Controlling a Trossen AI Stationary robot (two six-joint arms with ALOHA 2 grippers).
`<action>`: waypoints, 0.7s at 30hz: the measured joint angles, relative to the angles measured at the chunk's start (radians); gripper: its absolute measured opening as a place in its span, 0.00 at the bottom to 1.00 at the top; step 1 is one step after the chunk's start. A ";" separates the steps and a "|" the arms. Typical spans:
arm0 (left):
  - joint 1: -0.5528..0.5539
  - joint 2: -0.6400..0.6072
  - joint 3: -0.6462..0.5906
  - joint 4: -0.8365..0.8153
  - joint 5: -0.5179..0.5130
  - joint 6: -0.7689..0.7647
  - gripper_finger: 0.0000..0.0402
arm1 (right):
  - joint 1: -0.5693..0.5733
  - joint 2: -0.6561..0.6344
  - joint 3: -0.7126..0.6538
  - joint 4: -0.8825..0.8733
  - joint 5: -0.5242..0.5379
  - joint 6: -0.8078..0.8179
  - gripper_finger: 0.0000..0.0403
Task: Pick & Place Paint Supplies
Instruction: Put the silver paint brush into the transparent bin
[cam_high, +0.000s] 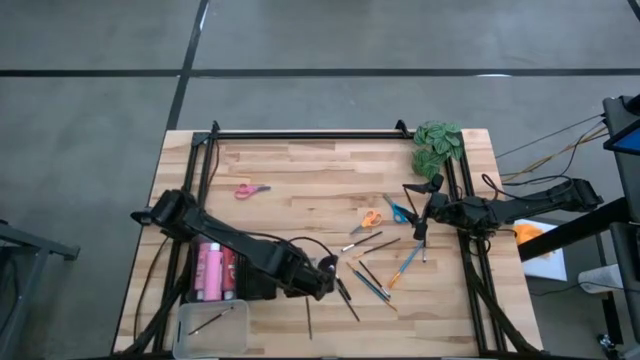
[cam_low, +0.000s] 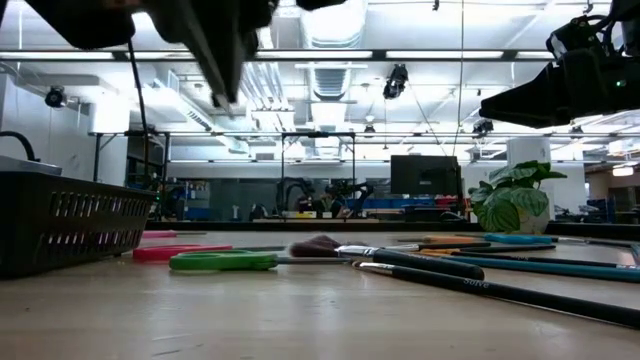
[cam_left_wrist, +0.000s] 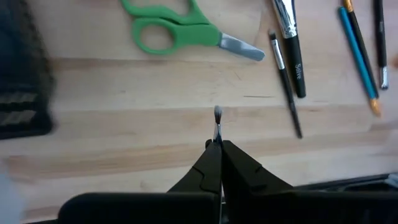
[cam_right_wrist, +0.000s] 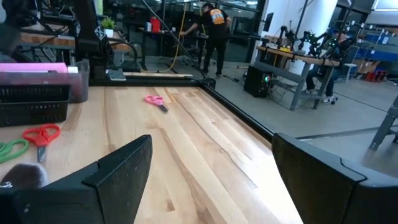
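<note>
My left gripper hangs above the table's near middle, right of the black basket, shut on a thin brush. In the low view it hangs high over the tabletop. On the wood beyond it lie green scissors and several dark- and blue-handled brushes. Orange scissors and blue scissors lie farther right, pink scissors at the far left. Pink bottles lie on their sides. My right gripper waits open and level by the right edge. My left gripper pinches the thin brush near its bristle end between the two fingertips. The metal ferrule and grey bristle tip stick out past them, so the brush runs along the fingers. The fingers point steeply down. The brush's tip is clear of the table.
A clear tray with one brush sits at the near left corner. A green leafy plant stands at the far right corner. Black rails frame the far and side edges. Bare wood spans the middle and far left.
</note>
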 joint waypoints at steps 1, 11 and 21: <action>0.000 -0.010 0.000 -0.010 0.000 0.032 0.01 | 0.000 0.000 0.000 0.000 0.000 -0.001 0.82; -0.014 -0.087 0.000 -0.120 0.040 0.426 0.01 | 0.000 0.000 0.000 -0.009 0.000 -0.001 0.82; -0.096 -0.145 0.000 -0.206 0.206 0.770 0.01 | 0.000 0.000 0.000 -0.015 0.000 0.000 0.82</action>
